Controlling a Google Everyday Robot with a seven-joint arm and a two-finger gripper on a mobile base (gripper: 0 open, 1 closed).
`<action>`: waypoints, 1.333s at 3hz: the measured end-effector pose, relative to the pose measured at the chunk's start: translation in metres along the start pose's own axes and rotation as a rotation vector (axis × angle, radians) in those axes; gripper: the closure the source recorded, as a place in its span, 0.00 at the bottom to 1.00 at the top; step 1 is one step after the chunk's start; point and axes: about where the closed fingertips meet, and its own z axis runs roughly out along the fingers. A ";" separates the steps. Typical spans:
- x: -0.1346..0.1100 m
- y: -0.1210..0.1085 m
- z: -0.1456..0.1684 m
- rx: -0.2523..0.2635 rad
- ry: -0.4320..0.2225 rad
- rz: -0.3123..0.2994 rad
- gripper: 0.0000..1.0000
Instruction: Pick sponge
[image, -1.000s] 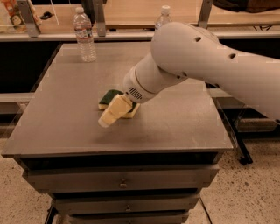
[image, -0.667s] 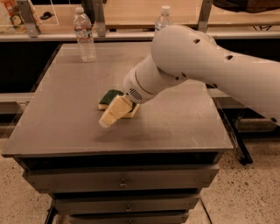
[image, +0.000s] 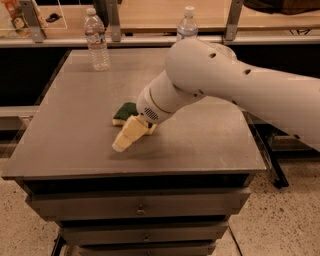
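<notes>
The gripper (image: 131, 134), left of the frame's centre, has cream-yellow finger pads below a plain white arm (image: 225, 75). The sponge (image: 124, 110) is dark green on top over a pale yellow edge. The table (image: 75, 125) is matte grey, and the floor (image: 285, 220) is speckled beige. The water bottle (image: 96, 42) at upper left is clear.

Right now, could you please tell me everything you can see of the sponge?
The sponge is small, dark green on top over pale yellow foam, lying flat on the grey table, near its middle. Its right part is hidden behind the tool, which is low over the table beside it; contact cannot be told.
</notes>
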 end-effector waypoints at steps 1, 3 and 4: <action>0.005 -0.002 0.007 -0.001 0.013 -0.005 0.16; 0.011 -0.006 0.004 -0.022 0.021 -0.017 0.62; 0.014 -0.003 -0.005 -0.045 0.013 -0.028 0.85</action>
